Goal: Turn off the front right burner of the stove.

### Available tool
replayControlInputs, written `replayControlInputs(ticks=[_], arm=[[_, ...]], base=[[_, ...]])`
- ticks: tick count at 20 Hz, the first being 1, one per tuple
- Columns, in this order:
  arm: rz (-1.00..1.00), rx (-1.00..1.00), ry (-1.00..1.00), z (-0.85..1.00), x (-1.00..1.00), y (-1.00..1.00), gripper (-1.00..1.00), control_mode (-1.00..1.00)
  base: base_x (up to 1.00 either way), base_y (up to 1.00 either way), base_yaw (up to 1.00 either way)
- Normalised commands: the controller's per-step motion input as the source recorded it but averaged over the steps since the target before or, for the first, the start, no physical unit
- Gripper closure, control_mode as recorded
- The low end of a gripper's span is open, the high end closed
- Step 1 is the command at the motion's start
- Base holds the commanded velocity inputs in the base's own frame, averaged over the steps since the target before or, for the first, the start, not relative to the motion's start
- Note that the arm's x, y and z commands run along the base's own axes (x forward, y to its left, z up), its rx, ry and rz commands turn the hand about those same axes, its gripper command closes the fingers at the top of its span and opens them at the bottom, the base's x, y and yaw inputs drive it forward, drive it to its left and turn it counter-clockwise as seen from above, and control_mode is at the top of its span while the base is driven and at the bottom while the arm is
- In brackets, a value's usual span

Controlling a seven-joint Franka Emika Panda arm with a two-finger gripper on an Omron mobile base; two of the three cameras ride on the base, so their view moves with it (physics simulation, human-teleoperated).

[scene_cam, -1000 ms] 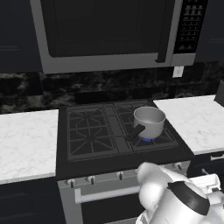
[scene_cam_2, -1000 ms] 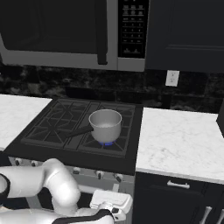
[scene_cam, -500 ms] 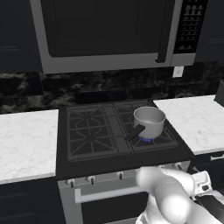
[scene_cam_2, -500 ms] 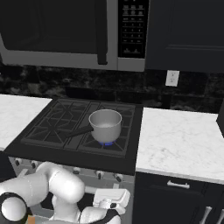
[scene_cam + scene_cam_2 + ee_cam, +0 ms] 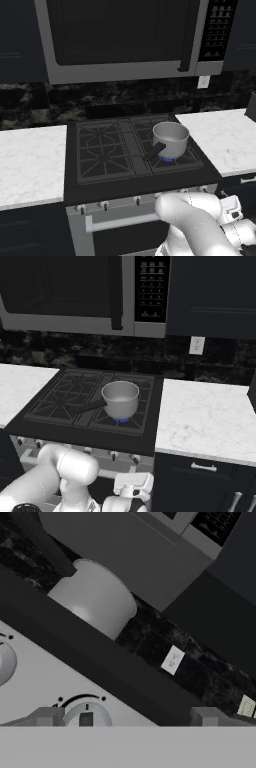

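Note:
The black stove (image 5: 100, 150) (image 5: 60, 401) has a steel pot (image 5: 171, 139) (image 5: 120, 399) on its front right burner (image 5: 189, 159) (image 5: 134, 423), with a blue flame under the pot. My gripper (image 5: 128, 717) is open, its fingertips (image 5: 47, 717) wide apart, and faces the steel knob panel from just below. A silver knob (image 5: 86, 715) lies between the tips, close to the left one. In the base views the hand (image 5: 231, 209) (image 5: 133, 485) sits low at the stove's right front, by the rightmost knobs (image 5: 134, 458).
White marble counters (image 5: 30, 155) (image 5: 205, 416) flank the stove. A large steel microwave (image 5: 125, 35) hangs above. The oven handle bar (image 5: 120, 220) runs under the knob row. Another knob (image 5: 3, 662) shows at the left edge. Dark cabinet drawers (image 5: 205, 476) stand right of the hand.
The arm's elbow has swung lower and forward, and the hand has crept slightly up toward the knob row. Pot and flame are unchanged.

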Motion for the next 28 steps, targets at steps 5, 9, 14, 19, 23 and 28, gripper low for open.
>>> replayControlInputs(ticks=[5, 9, 14, 19, 23, 28], arm=[[0.00, 0.00, 0.00, 0.00, 0.24, -0.04, -1.00, -1.00], [0.00, -0.05, 0.00, -0.06, 0.20, 0.06, -1.00, -1.00], [0.00, -0.03, 0.00, -0.01, 0.34, 0.11, -1.00, -1.00], [0.01, -0.03, 0.01, -0.09, 0.20, 0.04, -1.00, -1.00], [0.06, -0.03, 0.05, -0.31, 0.00, 0.00, -1.00, -1.00], [0.03, -0.04, 0.00, -0.15, 0.08, 0.00, -1.00, -1.00]], base=[[0.00, 0.00, 0.00], [0.00, 0.00, 0.00], [0.00, 0.00, 0.00], [0.00, 0.00, 0.00], [0.00, 0.00, 0.00], [0.00, 0.00, 0.00]])
